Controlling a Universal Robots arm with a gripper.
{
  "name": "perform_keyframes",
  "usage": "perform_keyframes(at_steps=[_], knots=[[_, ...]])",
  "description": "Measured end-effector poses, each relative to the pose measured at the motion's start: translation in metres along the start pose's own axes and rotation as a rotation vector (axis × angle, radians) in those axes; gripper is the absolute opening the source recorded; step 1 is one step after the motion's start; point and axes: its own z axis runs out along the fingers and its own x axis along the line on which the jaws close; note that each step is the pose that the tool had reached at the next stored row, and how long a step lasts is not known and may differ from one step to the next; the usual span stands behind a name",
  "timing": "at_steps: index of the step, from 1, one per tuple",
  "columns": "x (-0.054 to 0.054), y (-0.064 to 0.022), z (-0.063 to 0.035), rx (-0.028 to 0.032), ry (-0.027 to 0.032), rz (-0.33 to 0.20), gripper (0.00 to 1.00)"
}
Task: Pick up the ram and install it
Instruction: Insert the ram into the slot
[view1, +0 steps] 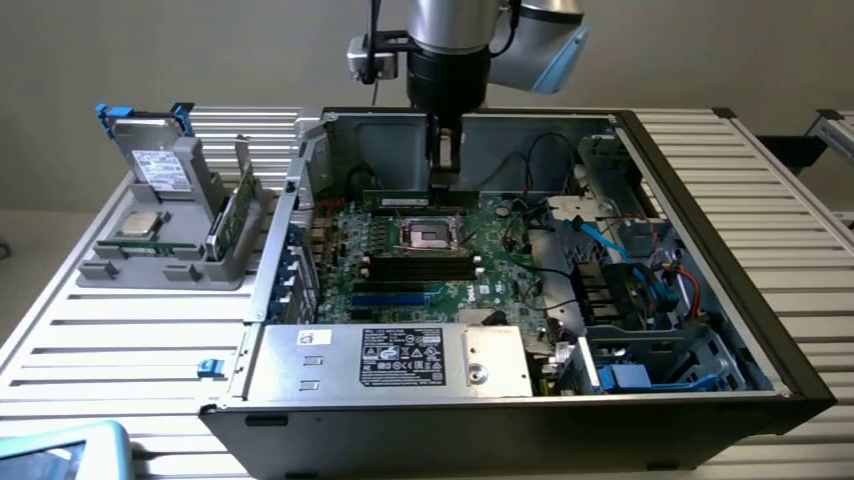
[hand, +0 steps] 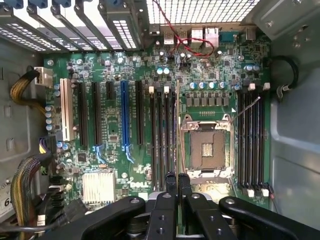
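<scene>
Overhead, closed end effector (view1: 445, 170) hangs above motherboard (view1: 505, 268); ram (view1: 236, 215) held between its fingers

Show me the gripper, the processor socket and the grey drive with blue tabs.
gripper (hand: 177, 179), wrist view, midway between its fingertips.
socket (view1: 430, 236), exterior view, its open middle.
drive (view1: 158, 160), exterior view, its broad grey face.

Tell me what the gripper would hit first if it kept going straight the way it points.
Likely the memory slots beside the processor socket; the gripper lines up with them and only the held ram shows between, though depth is unclear.
</scene>
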Motion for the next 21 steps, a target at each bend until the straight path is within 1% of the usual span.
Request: perform_keyframes(at_steps=[2, 5, 7, 10, 11, 12, 17, 21], knots=[[0.0, -0.0001, 0.0037, 0.0, 0.0004, 0.0, 0.13], [0.0, -0.0002, 0.0075, 0.0001, 0.0047, 0.0, 0.13], [0.001, -0.0002, 0.0093, 0.0003, 0.0096, 0.0, 0.13], [0.001, -0.0004, 0.0113, 0.0002, 0.02, 0.0, 0.13], [0.001, -0.0006, 0.0121, -0.0002, 0.0219, 0.0, 0.13], [0.002, -0.0009, 0.0132, -0.0008, 0.0228, 0.0, 0.13], [0.003, -0.0046, 0.0216, -0.0061, 0.0231, -0.001, 0.13], [0.006, -0.0055, 0.0284, -0.0084, 0.0231, -0.002, 0.13]])
